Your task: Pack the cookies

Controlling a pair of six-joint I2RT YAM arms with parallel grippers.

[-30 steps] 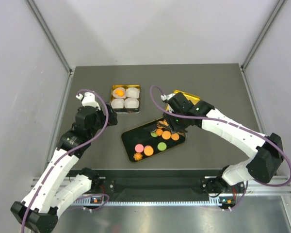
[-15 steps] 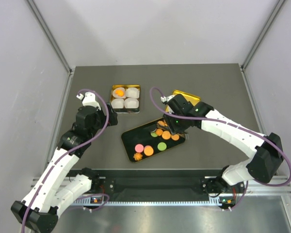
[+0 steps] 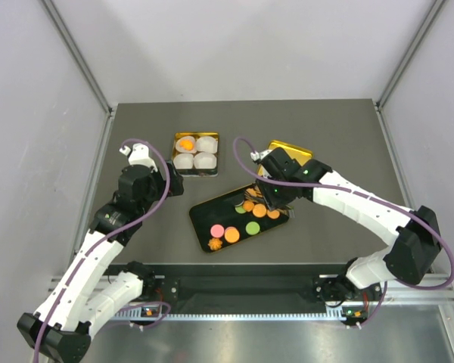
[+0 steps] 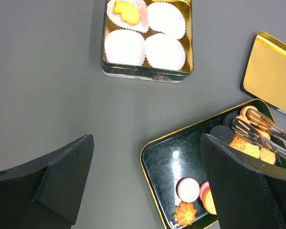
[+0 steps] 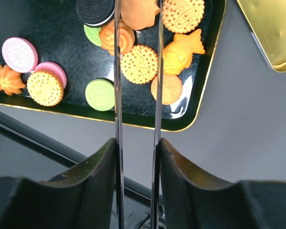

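Note:
The cookies lie in a black gold-rimmed tray point(image 3: 204, 223): orange rounds, a fish shape point(image 5: 183, 47), green point(image 5: 100, 94), pink point(image 5: 20, 54) and two dark rounds point(image 5: 95, 9). My right gripper point(image 5: 137, 143) is shut on thin metal tongs point(image 5: 117, 71), whose blades reach over the tray's far end and flank an orange cookie point(image 5: 139, 10). I cannot tell whether that cookie is lifted. The right gripper also shows in the top view point(image 3: 268, 193). My left gripper point(image 4: 147, 143) is open and empty, held above the table left of the tray.
A gold tin point(image 3: 196, 173) at the back holds several white paper cups; the back-left cup holds one orange cookie point(image 3: 186, 143). The tin's gold lid point(image 3: 293, 153) lies behind the right arm. The table's front edge runs just below the tray.
My right gripper with the tongs has stayed almost still over the tray's far end. The left arm has not moved.

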